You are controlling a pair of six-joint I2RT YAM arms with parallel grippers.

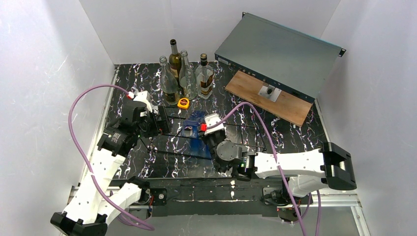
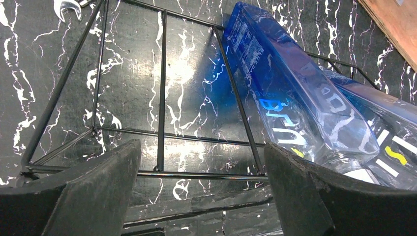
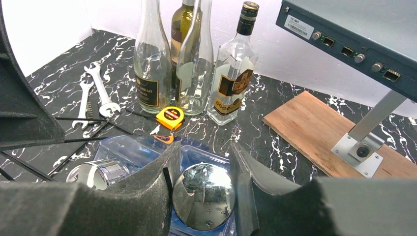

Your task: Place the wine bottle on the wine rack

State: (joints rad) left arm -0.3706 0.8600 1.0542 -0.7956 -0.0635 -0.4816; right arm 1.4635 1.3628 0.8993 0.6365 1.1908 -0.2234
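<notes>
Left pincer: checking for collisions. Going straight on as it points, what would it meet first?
Probably a near rod of the wine rack, crossing just ahead of the left pincer; a blue bottle lies aside. Depth is unclear.

Bright overhead light; glare on glossy tabletop (image 2: 192, 69).

White-shelled arms (image 1: 103, 164), black joints (image 1: 115, 140), purple cables (image 1: 74, 110); left tool (image 2: 201, 147) and right tool (image 3: 205, 147) carry rough black fingers (image 2: 93, 191).
</notes>
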